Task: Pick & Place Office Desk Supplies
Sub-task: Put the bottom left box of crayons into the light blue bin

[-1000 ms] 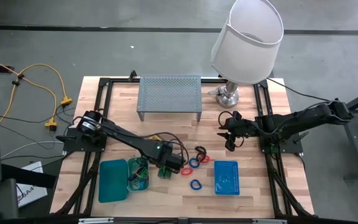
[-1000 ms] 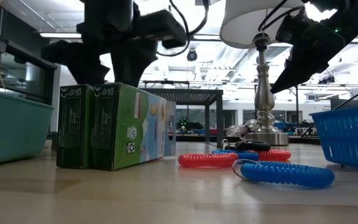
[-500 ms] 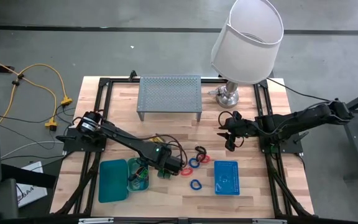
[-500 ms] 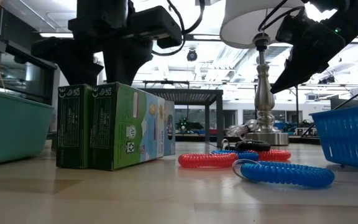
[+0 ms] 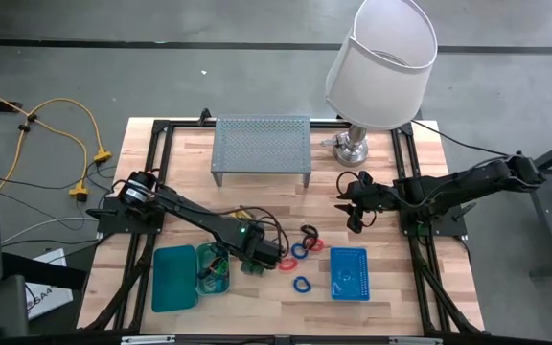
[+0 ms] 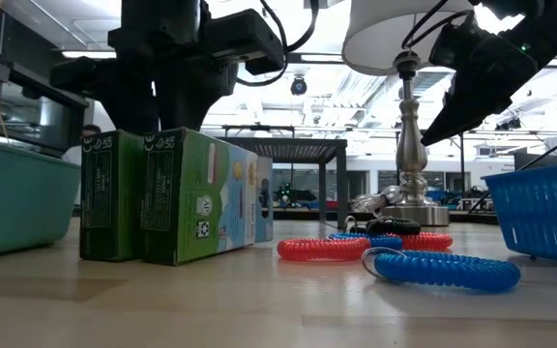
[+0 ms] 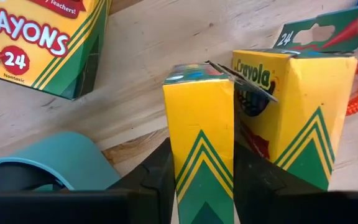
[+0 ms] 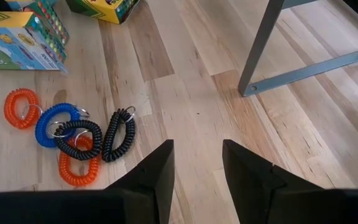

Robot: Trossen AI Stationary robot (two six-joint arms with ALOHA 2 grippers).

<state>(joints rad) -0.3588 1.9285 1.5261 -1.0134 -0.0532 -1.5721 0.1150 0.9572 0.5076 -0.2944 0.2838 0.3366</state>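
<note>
Done: you have the left gripper [image 7: 202, 180] clamped on one crayon box [image 7: 199, 130], standing beside the teal tray [image 5: 173, 278] | Left: coil bands [image 5: 300, 251], other boxes on table | right gripper [image 8: 197, 163] open, waiting near lamp [image 5: 377, 67]

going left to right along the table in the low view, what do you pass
teal plastic tray → green crayon box under the left gripper → second green crayon box → red coiled band loop → blue coiled band loop → blue mesh basket
</note>
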